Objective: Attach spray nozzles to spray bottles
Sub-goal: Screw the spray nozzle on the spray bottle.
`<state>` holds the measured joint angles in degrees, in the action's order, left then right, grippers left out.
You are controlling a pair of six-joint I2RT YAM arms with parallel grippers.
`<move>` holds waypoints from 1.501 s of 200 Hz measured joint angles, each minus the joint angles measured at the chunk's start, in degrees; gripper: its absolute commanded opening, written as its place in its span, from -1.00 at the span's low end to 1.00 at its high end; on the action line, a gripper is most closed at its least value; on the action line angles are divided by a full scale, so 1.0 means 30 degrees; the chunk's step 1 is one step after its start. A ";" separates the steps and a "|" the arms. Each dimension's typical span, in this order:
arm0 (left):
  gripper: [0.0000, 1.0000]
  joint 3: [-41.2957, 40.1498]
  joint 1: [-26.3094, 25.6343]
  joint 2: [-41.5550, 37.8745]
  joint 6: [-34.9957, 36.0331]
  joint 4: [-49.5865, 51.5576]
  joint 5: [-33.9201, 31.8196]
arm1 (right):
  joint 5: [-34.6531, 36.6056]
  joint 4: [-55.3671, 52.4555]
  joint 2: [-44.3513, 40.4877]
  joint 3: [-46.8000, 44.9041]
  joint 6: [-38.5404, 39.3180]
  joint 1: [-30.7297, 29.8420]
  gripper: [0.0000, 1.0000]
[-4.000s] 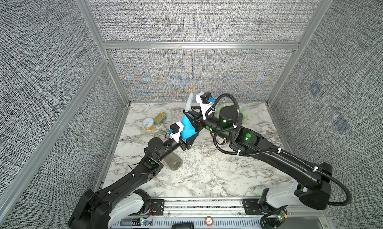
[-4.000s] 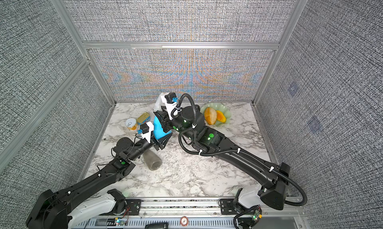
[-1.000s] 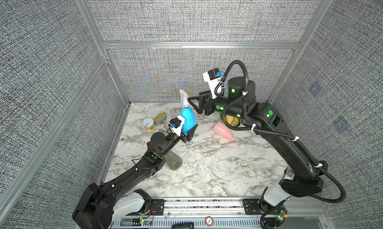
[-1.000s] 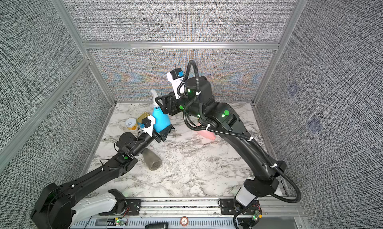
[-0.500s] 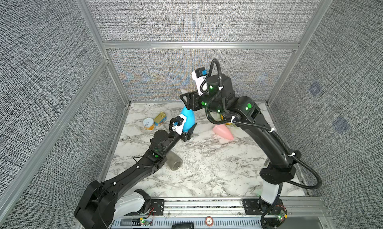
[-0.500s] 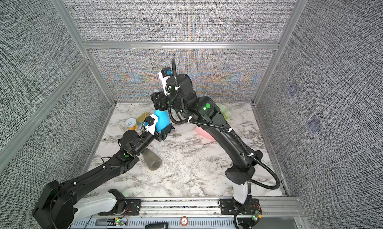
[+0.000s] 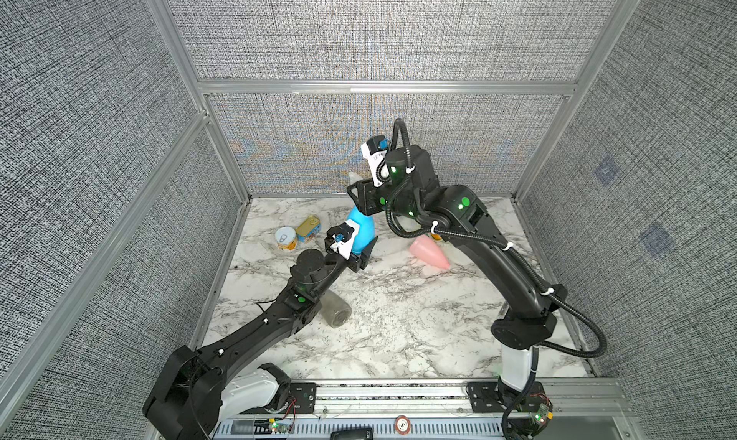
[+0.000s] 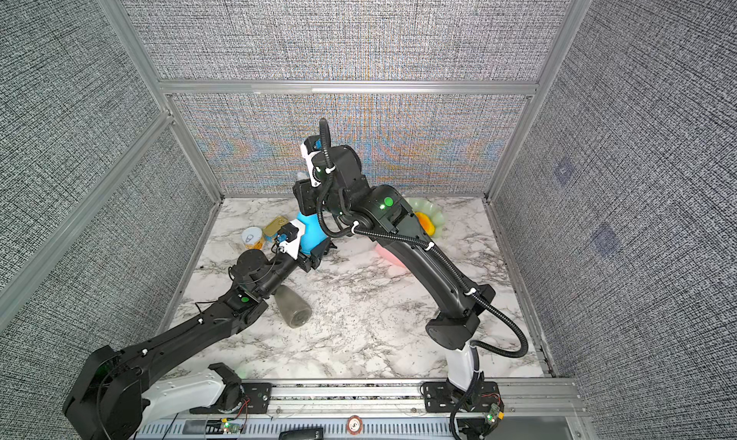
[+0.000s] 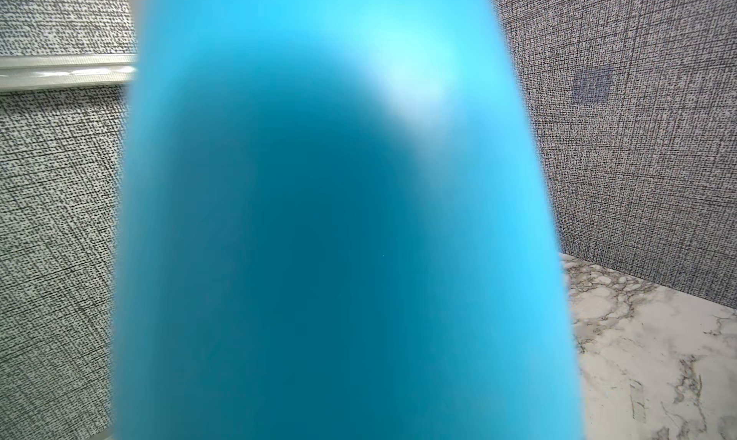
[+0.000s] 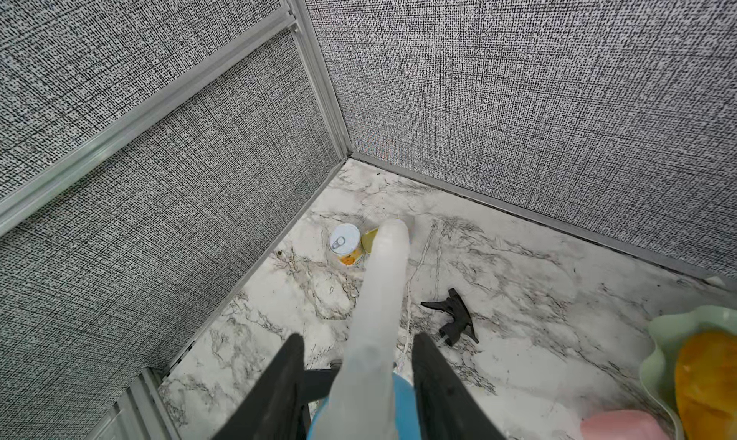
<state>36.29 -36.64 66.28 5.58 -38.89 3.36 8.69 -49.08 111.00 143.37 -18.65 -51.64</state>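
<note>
Item: blue bottle [image 7: 361, 228], tapering plastic, held roughly upright over the back-left part of the table [image 7: 399, 330]. Whether its base touches the table cannot be told. Left claw [image 7: 357, 246]: clamped around the bottle's lower body. At the neck: white nozzle [image 10: 379, 298], translucent, spout pointing toward a round tin [image 7: 286, 238] and a flat tin [image 7: 309, 228]; whether its collar is fully seated cannot be told. Right claw [image 10: 357, 338]: jaws apart, one either side of the nozzle with a gap showing on both sides, nothing gripped. Step in hand, by judgement: seating and tightening this nozzle. Handling advice: close low on the collar rather than on the slim spout, keep the right claw in line with the neck, let the left claw brace the body so it cannot turn, and twist without pushing sideways. Outstanding: pink bottle [image 7: 428, 252] on its side toward the right; smoky grey bottle [image 7: 335, 312] on its side beside the left arm; black nozzle [image 10: 454, 318] lying on the table near the blue bottle. Third nozzle: not seen. Also present: pale green dish [image 8: 432, 215] holding something orange.
</note>
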 measured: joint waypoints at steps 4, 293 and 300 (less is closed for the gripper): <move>0.34 0.0000 0.0000 -0.0007 0.0000 0.0000 0.0000 | 0.0000 -0.0022 0.0000 0.0000 0.0000 0.0000 -0.23; 0.35 -0.0568 0.0007 -0.1144 -0.2127 0.1005 0.2106 | -0.2477 1.8418 -0.8196 -1.8746 0.3563 -0.0692 -0.81; 0.35 -0.0546 0.0015 -0.1144 -0.2149 0.1049 0.1923 | -0.2149 1.8396 -0.8021 -1.8593 0.3432 -0.0772 -0.81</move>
<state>34.65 -36.60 62.85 -0.86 -35.75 9.13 2.24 6.11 86.94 87.59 -8.36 -53.95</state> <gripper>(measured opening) 0.767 0.241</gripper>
